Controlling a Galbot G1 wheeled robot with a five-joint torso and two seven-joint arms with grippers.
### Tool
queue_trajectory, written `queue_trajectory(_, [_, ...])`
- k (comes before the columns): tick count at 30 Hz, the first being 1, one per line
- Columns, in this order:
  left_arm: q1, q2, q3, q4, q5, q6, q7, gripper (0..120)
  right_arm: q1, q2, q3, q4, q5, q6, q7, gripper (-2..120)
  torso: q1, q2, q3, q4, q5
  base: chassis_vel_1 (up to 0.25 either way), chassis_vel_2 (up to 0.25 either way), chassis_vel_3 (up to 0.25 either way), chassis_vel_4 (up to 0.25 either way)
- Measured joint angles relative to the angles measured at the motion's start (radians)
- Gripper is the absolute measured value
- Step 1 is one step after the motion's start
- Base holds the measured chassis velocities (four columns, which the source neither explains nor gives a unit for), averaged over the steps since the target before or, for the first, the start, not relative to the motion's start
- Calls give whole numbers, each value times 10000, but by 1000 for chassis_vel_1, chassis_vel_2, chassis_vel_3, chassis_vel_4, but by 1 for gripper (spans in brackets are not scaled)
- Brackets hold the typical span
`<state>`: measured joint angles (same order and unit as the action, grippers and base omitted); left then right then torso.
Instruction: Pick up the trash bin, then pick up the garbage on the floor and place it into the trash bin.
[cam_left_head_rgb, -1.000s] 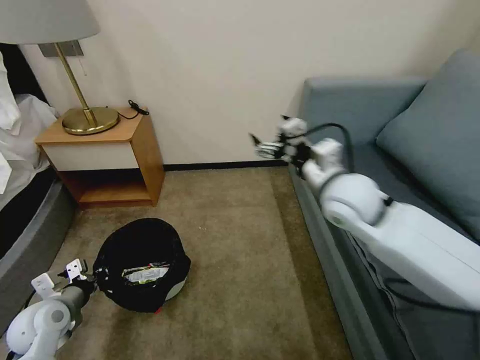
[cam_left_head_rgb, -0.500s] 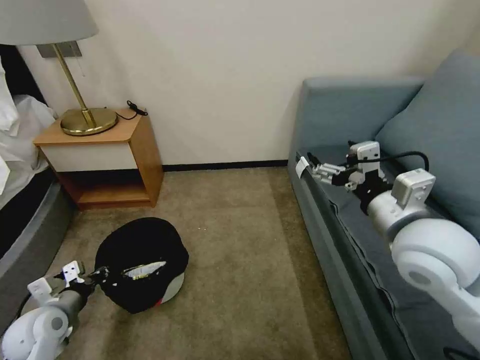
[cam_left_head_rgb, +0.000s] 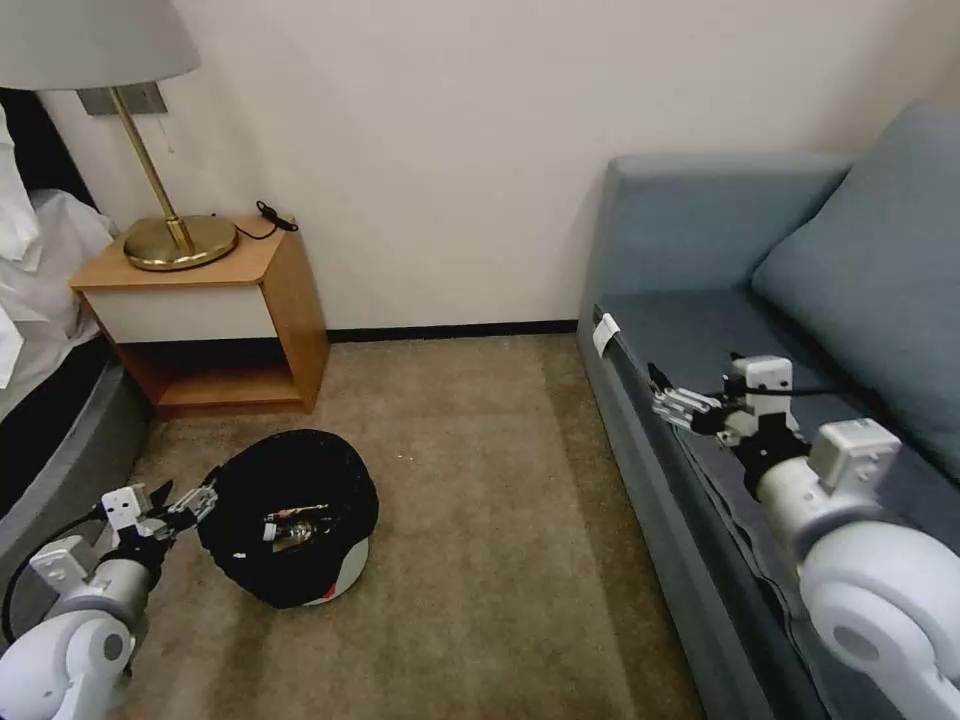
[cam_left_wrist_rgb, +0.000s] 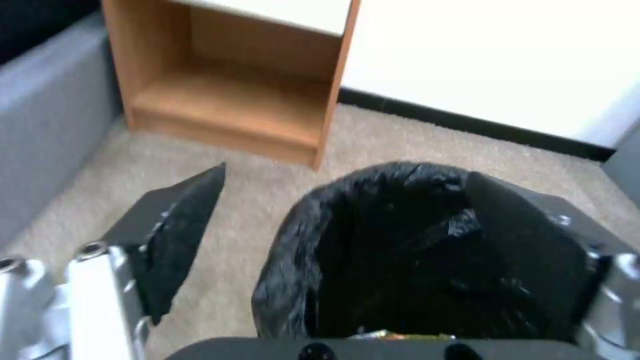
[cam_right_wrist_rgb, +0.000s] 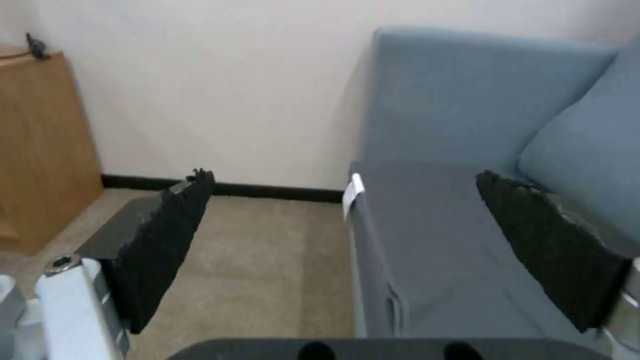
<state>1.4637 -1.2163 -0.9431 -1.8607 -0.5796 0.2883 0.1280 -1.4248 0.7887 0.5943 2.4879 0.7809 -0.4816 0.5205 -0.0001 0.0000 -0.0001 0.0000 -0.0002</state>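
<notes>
Black-bagged trash bin (cam_left_head_rgb: 290, 515) upright on carpet, garbage (cam_left_head_rgb: 292, 523) inside

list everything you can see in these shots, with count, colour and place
round trash bin lined with crinkly black plastic bag: 1, black, pale base, on the carpet before the nightstand
litter pieces: a few, mixed colours, inside the bin
wooden nightstand: 1, orange-brown, against the wall
brass table lamp: 1, gold, pale shade, on the nightstand
fabric sofa: 1, blue-grey, on the right
carpet: 1, tan
left gripper: 1, open, at the bin's rim
right gripper: 1, open, over the sofa seat's front edge
</notes>
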Motion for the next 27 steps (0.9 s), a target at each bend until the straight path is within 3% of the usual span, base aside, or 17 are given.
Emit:
queue_trajectory(5, [257, -309, 72, -793, 822, -681, 243, 100, -703, 423, 554, 158, -369, 2, -45, 100, 0, 0, 0, 2, 6, 0, 0, 0, 0])
queue_trajectory(10, [530, -977, 688, -1918, 848, -909, -249, 100, -1489, 1010, 1092, 160, -1432, 36, -247, 100, 0, 0, 0, -3, 6, 0, 0, 0, 0])
queue_trajectory(11, [726, -1261, 961, -2391, 974, -1003, -307, 100, -1794, 1187, 1339, 159, -1685, 95, -295, 100, 0, 0, 0, -3, 3, 0, 0, 0, 0])
queue_trajectory(13, [821, -1370, 1078, -2598, 1092, -1061, -325, 100, -1938, 1257, 1442, 158, -1800, 120, -315, 100, 0, 0, 0, -2, 3, 0, 0, 0, 0])
queue_trajectory(16, [1228, -1731, 1479, -3161, 1748, -1364, -341, 100, -2429, 1576, 1754, 150, -2293, 354, -468, 100, 0, 0, 0, -1, 4, 0, 0, 0, 0])
queue_trajectory(17, [1413, -1878, 1636, -3259, 2412, -1667, -301, 100, -2621, 1796, 1840, 148, -2617, 444, -551, 100, 0, 0, 0, 1, 4, 0, 0, 0, 0])
queue_trajectory(20, [1716, -2038, 1981, -3443, 3183, -2053, -266, 100, -2966, 2290, 1878, 141, -3289, 610, -731, 100, 0, 0, 0, 0, 3, 0, 0, 0, 0])
queue_trajectory(27, [2121, -2190, 2783, -4079, 3312, -2017, -676, 100, -3380, 3200, 1642, 132, -4521, 983, -948, 100, 0, 0, 1, -1, 2, 0, 0, 0, 0])
